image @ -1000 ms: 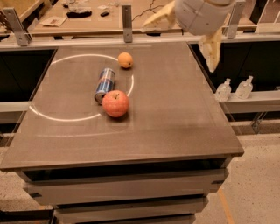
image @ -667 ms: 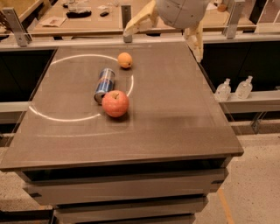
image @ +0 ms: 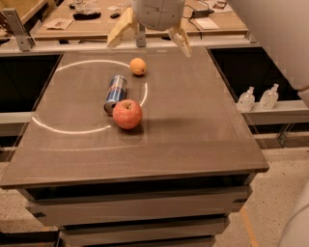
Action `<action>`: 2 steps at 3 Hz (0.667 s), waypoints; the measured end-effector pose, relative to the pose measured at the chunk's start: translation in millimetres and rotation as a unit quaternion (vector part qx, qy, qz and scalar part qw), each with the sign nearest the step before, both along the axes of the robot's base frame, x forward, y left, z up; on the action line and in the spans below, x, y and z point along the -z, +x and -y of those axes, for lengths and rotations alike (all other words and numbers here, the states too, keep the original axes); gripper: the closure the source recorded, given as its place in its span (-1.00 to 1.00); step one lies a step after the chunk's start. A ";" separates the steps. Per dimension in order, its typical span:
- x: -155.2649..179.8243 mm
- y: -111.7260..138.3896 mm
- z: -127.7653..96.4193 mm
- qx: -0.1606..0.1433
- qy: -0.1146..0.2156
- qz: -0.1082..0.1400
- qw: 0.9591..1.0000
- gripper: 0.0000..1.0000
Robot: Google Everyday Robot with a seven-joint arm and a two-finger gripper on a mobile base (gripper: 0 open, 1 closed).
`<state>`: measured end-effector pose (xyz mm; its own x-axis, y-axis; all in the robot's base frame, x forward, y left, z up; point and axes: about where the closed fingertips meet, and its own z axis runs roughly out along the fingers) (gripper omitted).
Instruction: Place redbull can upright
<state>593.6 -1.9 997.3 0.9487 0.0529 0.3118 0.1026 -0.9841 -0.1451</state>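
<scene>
The redbull can [image: 115, 92] lies on its side on the grey table [image: 193, 125], left of centre, its long axis running front to back. Its near end rests right by a red apple [image: 127, 114]. My gripper [image: 148, 39] hangs in the air over the table's far edge, above and behind the can. Its two pale fingers [image: 120, 31] are spread wide apart and hold nothing.
A small orange [image: 138, 66] sits behind the can. A bright ring of light curves across the table's left half. Two clear bottles [image: 246, 100] stand on a ledge to the right. A bench with clutter [image: 87, 14] runs behind the table.
My gripper has moved left along the table's far edge, from the right corner to above the orange. The can, apple and orange have not moved.
</scene>
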 end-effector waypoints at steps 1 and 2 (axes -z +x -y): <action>11.4 25.9 -28.8 0.034 -0.024 0.018 0.999 -1.00; 27.6 49.1 -56.5 0.108 -0.033 0.019 0.993 -1.00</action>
<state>642.7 54.6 969.7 0.9276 -0.1288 0.3508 -0.1073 -0.9910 -0.0799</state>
